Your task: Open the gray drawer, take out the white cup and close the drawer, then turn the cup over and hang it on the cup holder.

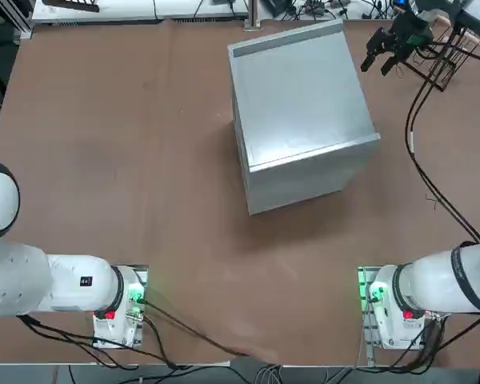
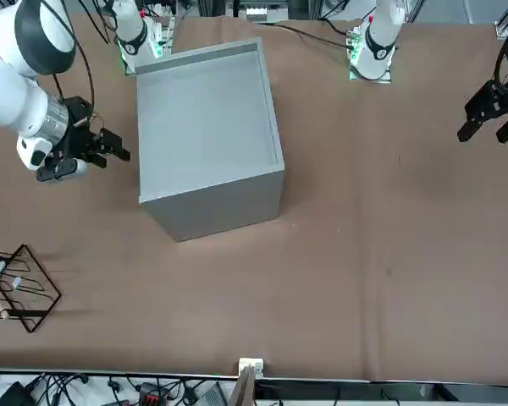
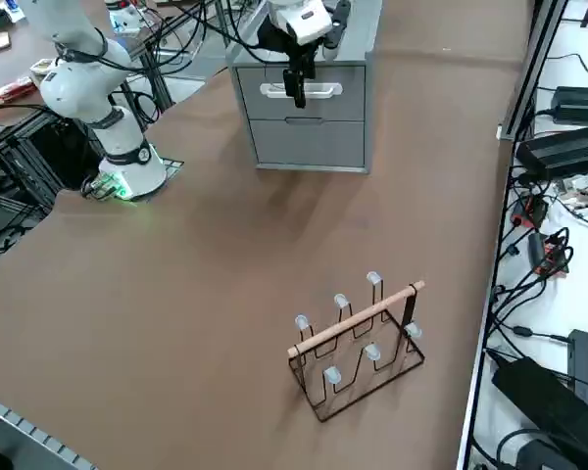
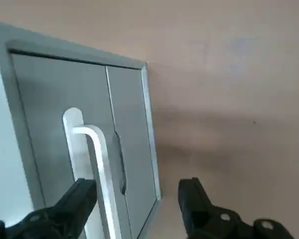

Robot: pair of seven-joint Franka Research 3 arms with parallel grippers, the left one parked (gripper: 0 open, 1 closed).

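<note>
While the drawer (image 3: 307, 92) sits closed, everything remains to do.
My right gripper (image 4: 137, 186) is open and empty beside the handle (image 4: 105, 174).

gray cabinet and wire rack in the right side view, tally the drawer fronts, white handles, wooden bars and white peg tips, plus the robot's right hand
Drawer fronts: 2
White handle: 1
Wooden bar: 1
White peg tips: 6
Right hand, open by the handle: 1
Total: 11
</note>
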